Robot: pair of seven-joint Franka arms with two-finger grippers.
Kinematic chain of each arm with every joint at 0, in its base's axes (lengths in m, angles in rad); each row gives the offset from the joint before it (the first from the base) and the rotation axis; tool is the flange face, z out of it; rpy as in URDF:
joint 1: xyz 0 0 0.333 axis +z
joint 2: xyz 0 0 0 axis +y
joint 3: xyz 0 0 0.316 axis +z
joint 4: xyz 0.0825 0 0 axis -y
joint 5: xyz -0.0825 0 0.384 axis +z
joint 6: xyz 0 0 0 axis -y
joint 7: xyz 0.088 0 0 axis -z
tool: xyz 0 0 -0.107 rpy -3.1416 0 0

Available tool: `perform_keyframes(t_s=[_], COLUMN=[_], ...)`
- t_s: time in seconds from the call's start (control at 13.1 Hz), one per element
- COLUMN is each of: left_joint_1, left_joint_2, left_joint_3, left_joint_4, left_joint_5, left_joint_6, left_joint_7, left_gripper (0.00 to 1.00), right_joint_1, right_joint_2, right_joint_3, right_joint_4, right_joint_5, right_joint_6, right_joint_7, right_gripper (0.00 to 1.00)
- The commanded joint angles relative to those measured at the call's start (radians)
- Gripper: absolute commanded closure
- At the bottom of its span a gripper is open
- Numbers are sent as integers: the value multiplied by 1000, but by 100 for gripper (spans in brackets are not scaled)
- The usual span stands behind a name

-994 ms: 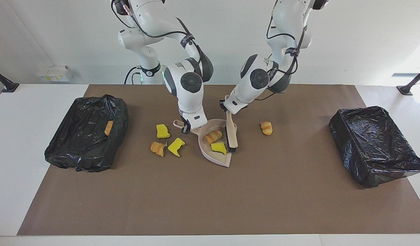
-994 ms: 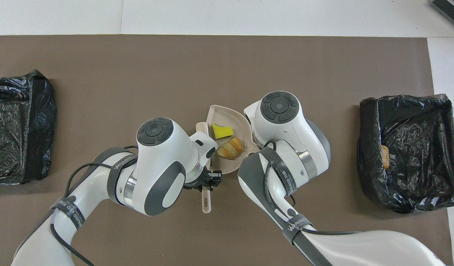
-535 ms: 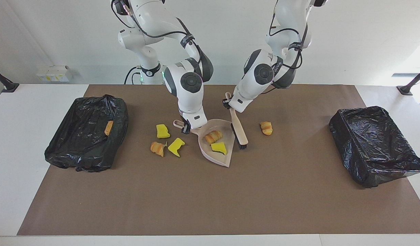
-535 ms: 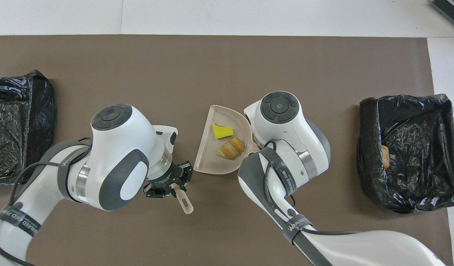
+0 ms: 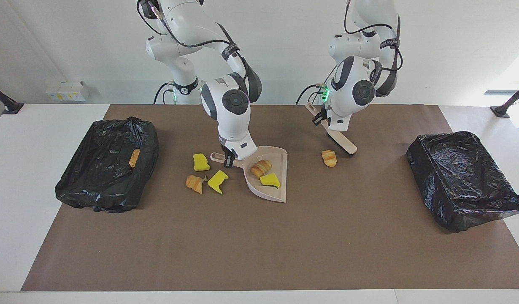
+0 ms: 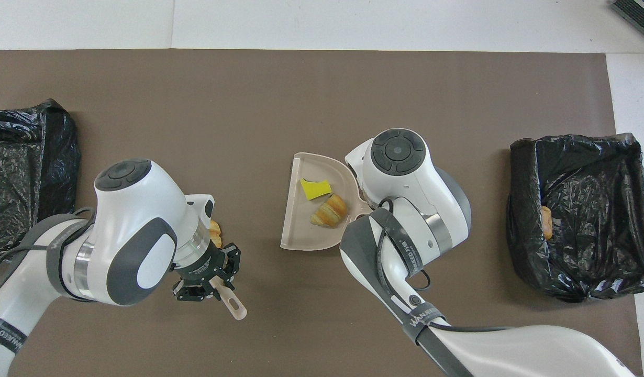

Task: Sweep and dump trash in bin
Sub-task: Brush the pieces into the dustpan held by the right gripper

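My right gripper [image 5: 228, 159] is shut on the handle of the beige dustpan [image 5: 280, 169], which lies mid-table. In the pan lie one striped croissant piece [image 5: 260, 167] and one yellow chunk [image 5: 270, 180] of trash. My left gripper [image 5: 320, 119] is shut on the beige brush [image 5: 339, 139], held slanted. Its head is close beside a loose croissant piece [image 5: 329, 158], on the robots' side of it. Two yellow chunks [image 5: 200, 162] [image 5: 217, 181] and another croissant piece [image 5: 195, 183] lie beside the pan toward the right arm's end. In the overhead view the right arm hides its gripper.
A black-lined bin [image 5: 107, 185] stands at the right arm's end of the table with an orange piece [image 5: 134, 158] inside. A second black-lined bin [image 5: 464, 181] stands at the left arm's end. The brown mat [image 5: 259, 245] covers the table.
My left gripper has carried the brush away from the dustpan's mouth toward the left arm's end, up to the loose croissant piece. The dustpan has turned slightly in the right gripper.
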Motion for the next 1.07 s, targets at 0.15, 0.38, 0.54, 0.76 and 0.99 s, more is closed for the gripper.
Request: perform_keyframes(t_s=[0.15, 0.38, 0.54, 0.76, 0.99], left_joint_1=[-41, -66, -107, -227, -291], left_joint_2=[8, 97, 140, 188, 259], left_joint_3=[-7, -7, -7, -7, -7], left_joint_4=[-51, 27, 89, 122, 248], left_joint_5=[-20, -44, -93, -156, -158], left_joint_6=[182, 253, 288, 426, 426], left_joint_7=[185, 288, 320, 327, 327], left_gripper=[100, 100, 100, 100, 100], right_joint_1=[-9, -9, -9, -9, -8], right_joint_2=[-3, -3, -3, -3, -3], right_joint_3=[6, 6, 6, 6, 6], right_joint_4=[-9, -9, -9, -9, -9], right_joint_5=[-17, -17, -17, -17, -17], right_joint_6=[21, 21, 21, 21, 21], right_joint_7=[-24, -18, -16, -16, -16], right_gripper=[100, 100, 100, 100, 100])
